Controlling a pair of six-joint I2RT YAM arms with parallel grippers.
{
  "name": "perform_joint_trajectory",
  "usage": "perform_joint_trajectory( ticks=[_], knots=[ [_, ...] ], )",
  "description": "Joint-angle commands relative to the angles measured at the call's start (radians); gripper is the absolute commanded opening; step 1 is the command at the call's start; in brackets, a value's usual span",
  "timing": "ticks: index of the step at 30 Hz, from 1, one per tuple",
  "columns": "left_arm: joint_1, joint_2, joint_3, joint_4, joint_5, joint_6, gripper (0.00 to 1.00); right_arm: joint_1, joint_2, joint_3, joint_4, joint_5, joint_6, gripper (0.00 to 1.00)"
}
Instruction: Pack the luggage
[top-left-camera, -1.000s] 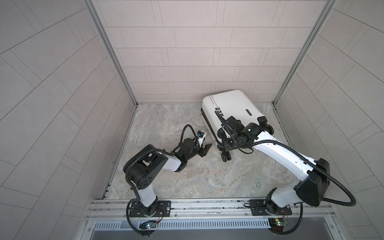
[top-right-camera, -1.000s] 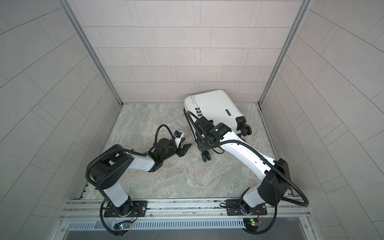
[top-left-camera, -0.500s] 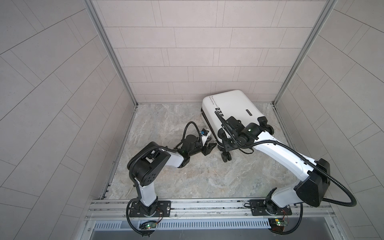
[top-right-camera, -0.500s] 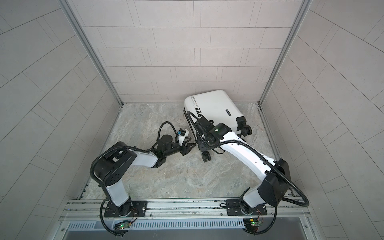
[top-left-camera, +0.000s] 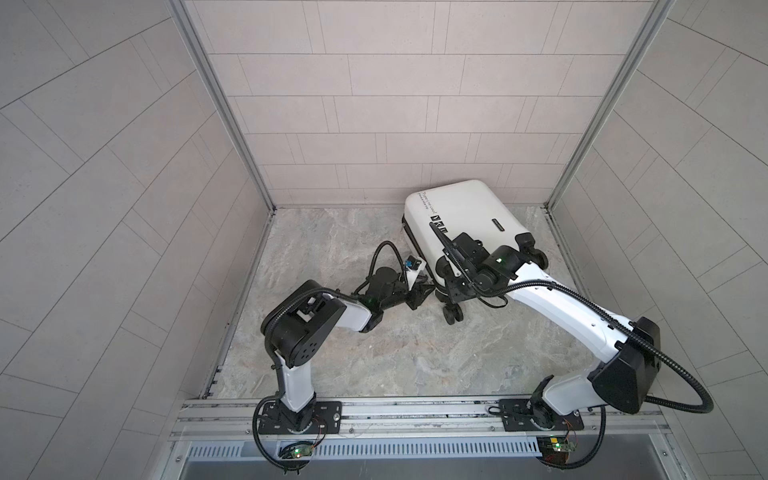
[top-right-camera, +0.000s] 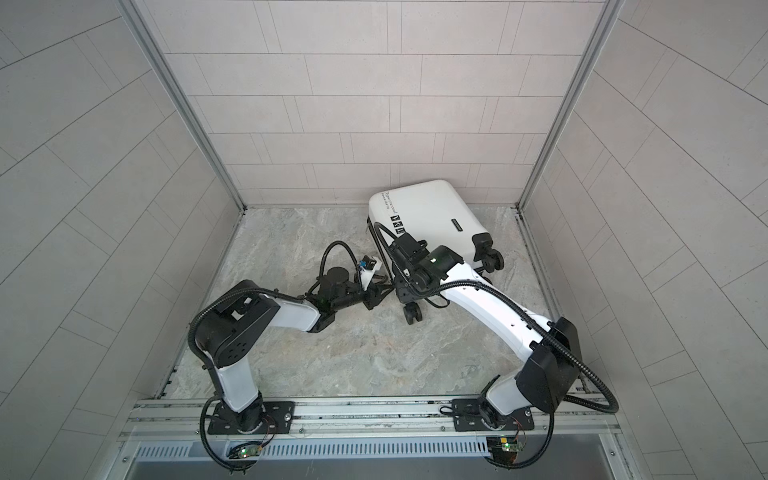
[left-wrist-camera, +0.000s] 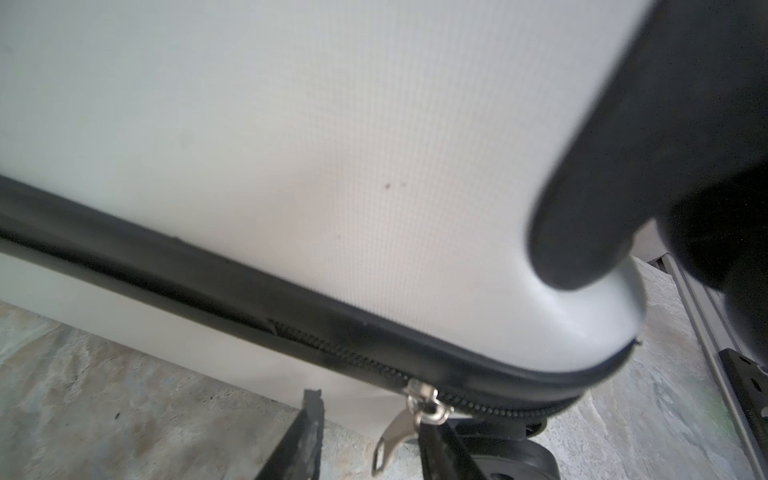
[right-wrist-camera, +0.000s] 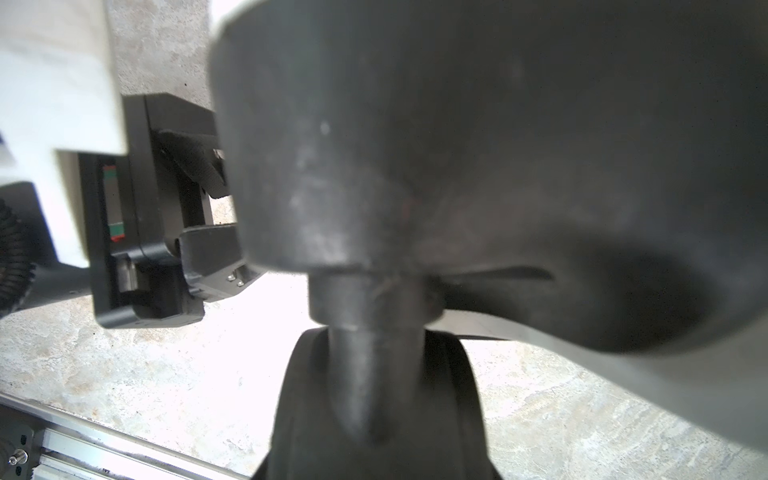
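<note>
Looking at both top views, you have the luggage (top-left-camera: 465, 216) (top-right-camera: 428, 212) lying flat on the marble floor (top-left-camera: 374, 353), far right. Its far end is at the back wall (top-left-camera: 374, 124); can't tell if it touches. The wheels point toward the arm bases. The shell is shut, lettered side up.

Your left gripper (top-left-camera: 424, 291) sits low at the case's long left side, near the wheel end. The left wrist view puts it right at the zipper (left-wrist-camera: 332, 353). The silver zipper pull (left-wrist-camera: 422, 405) hangs between the fingers (left-wrist-camera: 309, 436). Its tab is against or just beside the finger nearer the wheel and clear of the other one. The jaws are narrow but apart, with a visible gap, not pinched on the pull.

Your right gripper (top-left-camera: 451, 286) is at the same end, on the case's near-left corner, just above the caster wheel (top-left-camera: 452, 324) that sticks out over the floor. The two grippers are just beside each other and apart.

The right wrist view is mostly blurred dark wheel housing and stem at very close range. The left gripper's black body shows behind it. The right gripper's own fingers don't read there, and the top views hide them under the wrist. Can't tell if those jaws clamp the corner or only sit around it.
</note>
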Motion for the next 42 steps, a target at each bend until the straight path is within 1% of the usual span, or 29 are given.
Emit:
perform_joint_trajectory(
  ticks=[1, 8, 11, 14, 17, 22, 23, 31, 37, 42],
  knots=[
    [-0.007, 0.015, 0.031, 0.027, 0.019, 0.007, 0.39, 0.002, -0.073, 0.051, -0.002, 0.025, 0.008, 0.18],
    [-0.009, 0.017, 0.036, 0.037, 0.004, 0.003, 0.3, 0.002, -0.074, 0.051, -0.004, 0.025, 0.013, 0.17],
    [-0.009, 0.017, 0.037, 0.042, 0.003, -0.002, 0.24, 0.002, -0.076, 0.051, -0.004, 0.024, 0.014, 0.16],
    [-0.01, 0.008, 0.036, 0.035, 0.004, 0.001, 0.11, 0.003, -0.077, 0.052, -0.004, 0.023, 0.016, 0.15],
    [-0.009, -0.019, 0.03, 0.003, 0.003, 0.015, 0.0, 0.002, -0.075, 0.058, 0.0, 0.021, 0.02, 0.12],
    [-0.017, -0.08, -0.01, -0.031, -0.024, 0.035, 0.0, 0.002, -0.06, 0.082, 0.018, 0.008, 0.033, 0.01],
    [-0.019, -0.093, -0.018, -0.04, -0.03, 0.04, 0.0, 0.002, -0.054, 0.09, 0.021, 0.006, 0.037, 0.0],
    [-0.072, -0.158, -0.046, -0.126, -0.06, 0.081, 0.0, 0.002, -0.022, 0.156, 0.061, -0.002, 0.056, 0.0],
    [-0.1, -0.181, -0.059, -0.134, -0.079, 0.075, 0.0, 0.002, 0.003, 0.195, 0.089, -0.03, 0.066, 0.0],
    [-0.116, -0.208, -0.072, -0.139, -0.094, 0.07, 0.0, 0.002, 0.031, 0.228, 0.097, -0.023, 0.06, 0.0]
  ],
)
